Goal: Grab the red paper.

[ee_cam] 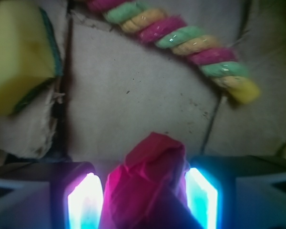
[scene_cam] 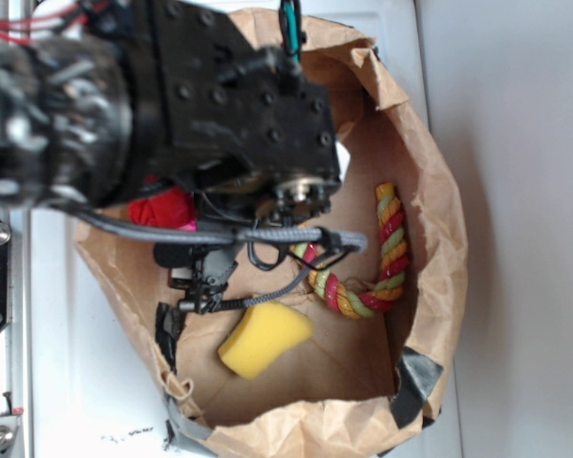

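The red paper is a crumpled wad sitting between my two lit fingers, and it touches the pad on each side. My gripper is shut on it, low over the brown paper floor. In the exterior view only part of the red paper shows at the left of the bag, under the black arm. The arm hides the fingers themselves in that view.
A brown paper bag with raised walls surrounds everything. A yellow sponge lies near the front. A red, yellow and green twisted rope curves along the right side. Cables hang beneath the arm.
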Robot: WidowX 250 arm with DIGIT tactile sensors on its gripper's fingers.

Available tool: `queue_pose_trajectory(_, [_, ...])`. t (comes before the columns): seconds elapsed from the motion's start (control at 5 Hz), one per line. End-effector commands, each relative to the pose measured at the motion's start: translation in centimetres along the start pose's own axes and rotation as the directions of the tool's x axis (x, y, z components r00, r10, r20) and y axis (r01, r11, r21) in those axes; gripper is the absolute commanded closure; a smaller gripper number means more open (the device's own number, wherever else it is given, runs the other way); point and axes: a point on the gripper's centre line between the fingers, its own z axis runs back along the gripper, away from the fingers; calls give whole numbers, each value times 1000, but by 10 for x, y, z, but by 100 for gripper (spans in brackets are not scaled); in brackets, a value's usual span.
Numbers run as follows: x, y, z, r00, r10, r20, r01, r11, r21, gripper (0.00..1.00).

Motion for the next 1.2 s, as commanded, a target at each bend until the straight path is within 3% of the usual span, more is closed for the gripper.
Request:
queue_pose_trajectory(0.0, [1, 7, 63, 976, 119, 182, -126, 992, 29, 100])
queue_pose_trajectory(0.2, [-3, 18, 70, 943, 157, 295, -173, 985, 28, 100])
queue_pose_trajectory(0.4, [5, 20, 85, 925, 156, 348, -175, 984, 26, 100])
queue_pose_trajectory(0.6, [11, 11, 106, 914, 149, 377, -174, 984, 32, 100])
queue_pose_trajectory(1.0, [36, -8, 111, 928, 127, 350, -162, 984, 74, 100])
